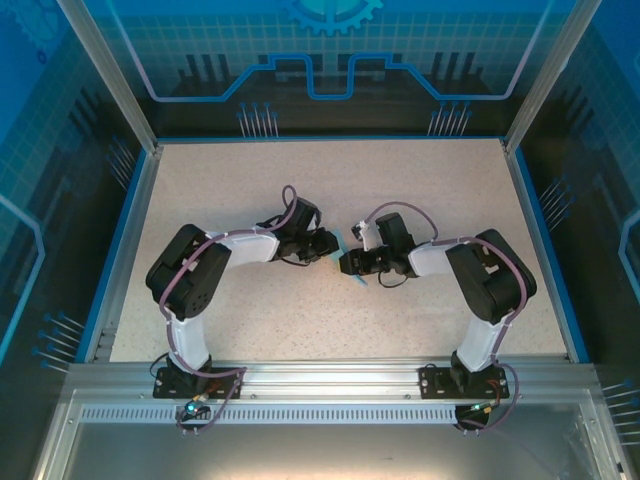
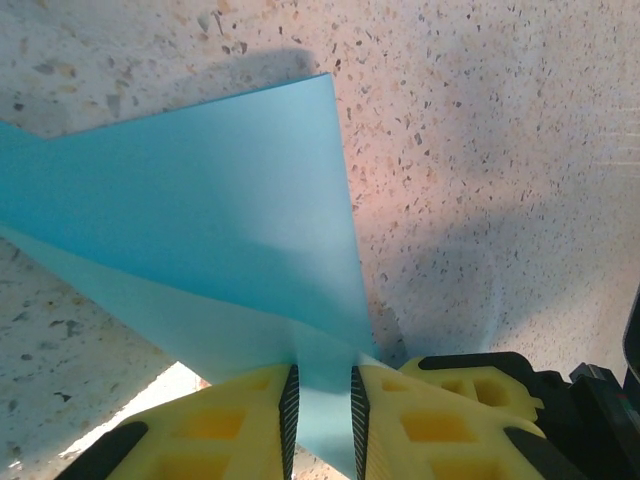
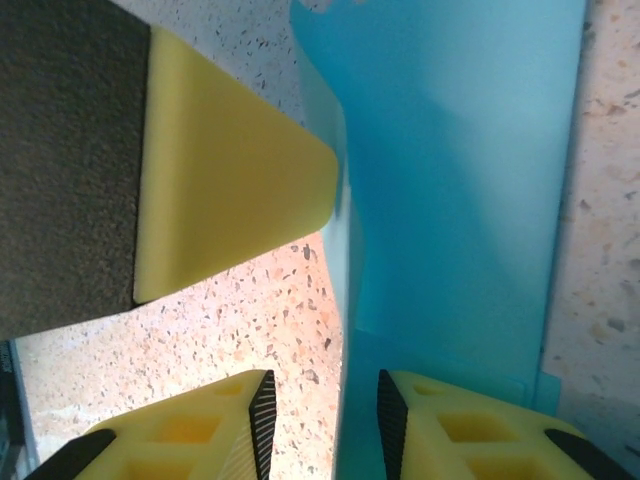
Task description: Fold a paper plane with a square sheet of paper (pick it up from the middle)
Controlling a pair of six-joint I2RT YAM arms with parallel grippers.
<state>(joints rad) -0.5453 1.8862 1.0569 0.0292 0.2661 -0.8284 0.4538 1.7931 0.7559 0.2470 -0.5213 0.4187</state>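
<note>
The square sheet of paper (image 2: 200,210) is light blue, partly folded, and resting on the table between the two arms. From above only a small blue sliver of the paper (image 1: 347,243) peeks out between the wrists. My left gripper (image 2: 320,400) is part open around a bunched fold of the sheet, which fills the gap between its pads. My right gripper (image 3: 320,420) is open, and the paper (image 3: 460,170) stands on edge close to its right pad, with bare table behind the rest of the gap. A yellow finger of the left gripper (image 3: 230,160) touches the sheet's far side.
The speckled beige table (image 1: 330,180) has a blue rim, with blue enclosure walls around it. Both arms bend inward and meet near the middle of the table (image 1: 345,255). An aluminium rail (image 1: 330,385) runs along the near edge.
</note>
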